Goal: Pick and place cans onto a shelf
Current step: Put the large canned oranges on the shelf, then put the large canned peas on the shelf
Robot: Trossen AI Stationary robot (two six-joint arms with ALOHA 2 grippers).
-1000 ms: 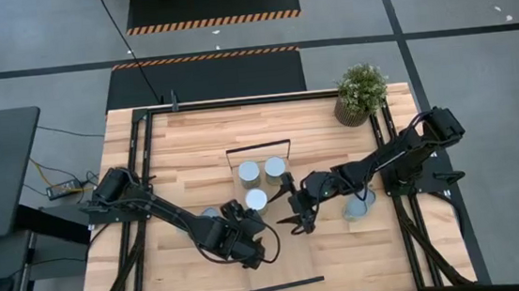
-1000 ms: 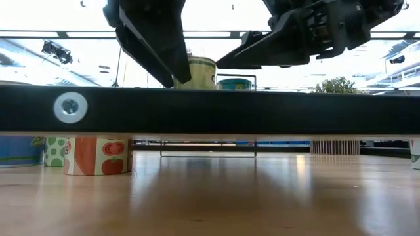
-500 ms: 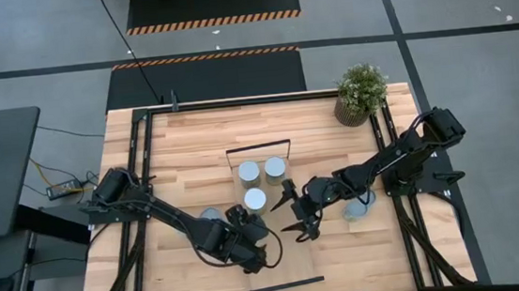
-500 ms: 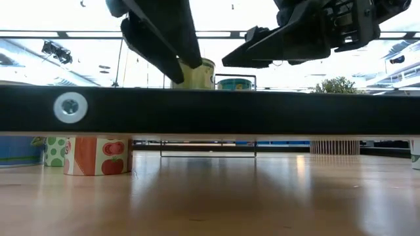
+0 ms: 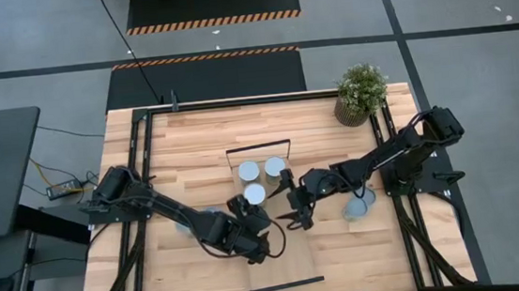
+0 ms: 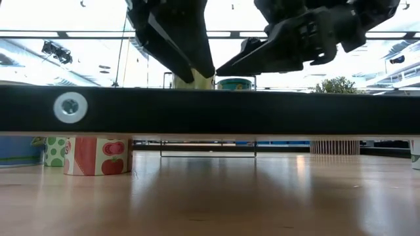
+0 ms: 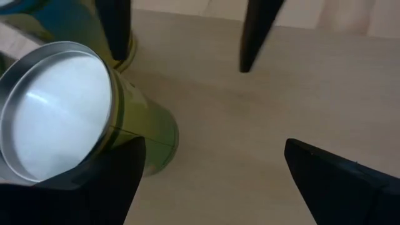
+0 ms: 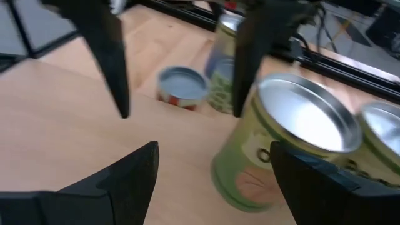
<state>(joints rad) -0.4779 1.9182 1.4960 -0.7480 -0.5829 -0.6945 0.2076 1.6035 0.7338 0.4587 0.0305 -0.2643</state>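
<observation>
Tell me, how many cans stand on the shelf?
3 cans, all at the far end of the shelf: two side by side, one in front. The arms may hide others.

Grey floor [image 5: 474, 14], hazard-striped mats [image 5: 211, 5]

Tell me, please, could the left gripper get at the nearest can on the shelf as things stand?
Probably yes: the left gripper is open right beside that can on the shelf, though the right gripper hovers close.

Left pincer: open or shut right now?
Open. The left pincer shows its two dark fingers spread wide, with the green can standing upright on the shelf, not gripped.
</observation>
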